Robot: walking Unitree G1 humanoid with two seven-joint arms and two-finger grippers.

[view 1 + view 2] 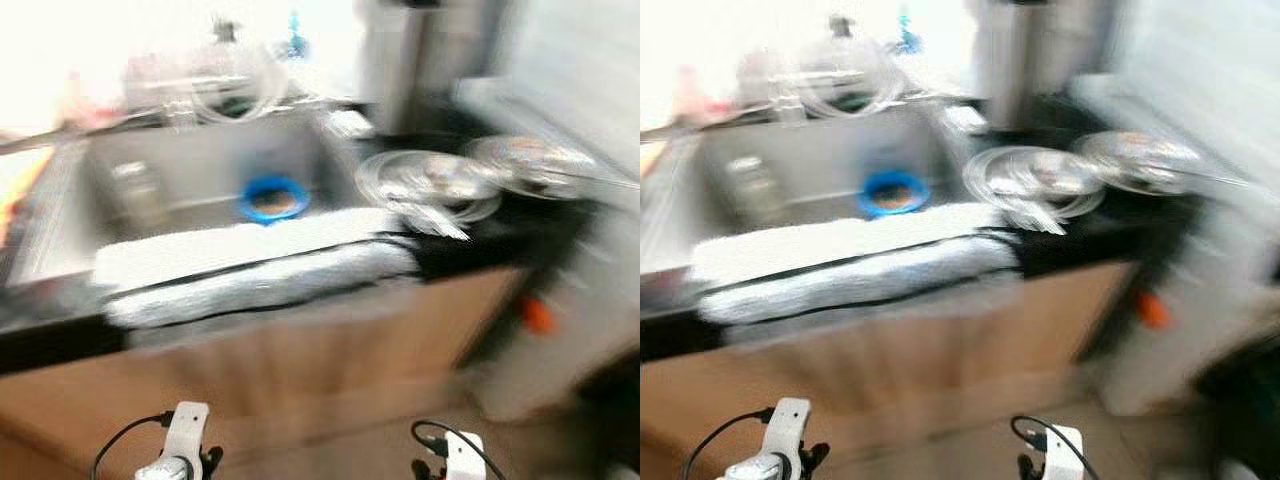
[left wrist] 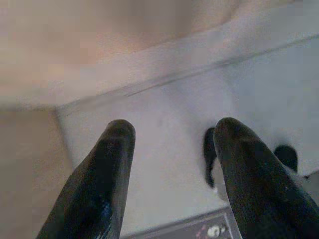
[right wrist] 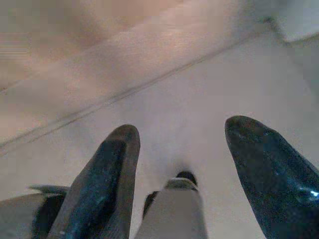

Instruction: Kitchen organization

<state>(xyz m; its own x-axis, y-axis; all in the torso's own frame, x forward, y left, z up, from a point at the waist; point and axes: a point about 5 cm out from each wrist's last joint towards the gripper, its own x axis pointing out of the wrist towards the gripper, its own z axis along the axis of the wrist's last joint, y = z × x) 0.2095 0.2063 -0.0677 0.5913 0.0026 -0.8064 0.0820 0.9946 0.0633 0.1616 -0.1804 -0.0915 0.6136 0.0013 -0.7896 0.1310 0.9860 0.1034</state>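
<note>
Hanging low at your sides, both arms point down at pale floor: the left gripper [image 2: 172, 149] has its two black fingers spread apart with nothing between them, and the right gripper [image 3: 182, 154] is likewise spread and holds nothing. Both wrist views show bare floor running up to the foot of the wooden cabinet front [image 1: 300, 370], so you have open room directly under each tool. Both head views are blurred; read positions as approximate. Ahead of you, the cabinet front rises to the black counter edge [image 1: 60, 340], which runs across the view. A white cloth [image 1: 250, 265] lies folded over the front rim of the steel sink [image 1: 200, 170], covering that edge. Inside the basin, a blue dish [image 1: 272, 198] sits near the middle, and a clear jar-like item [image 1: 138, 190] stands toward your left wall of the basin; its exact form cannot be told. To your right of the sink, on the black counter, two round steel plates [image 1: 430, 180] lie side by side, close to the counter edge. Behind the sink, clear containers [image 1: 215, 80] stand against a bright window. An orange spot [image 1: 537, 315] shows on a pale surface at lower right.
</note>
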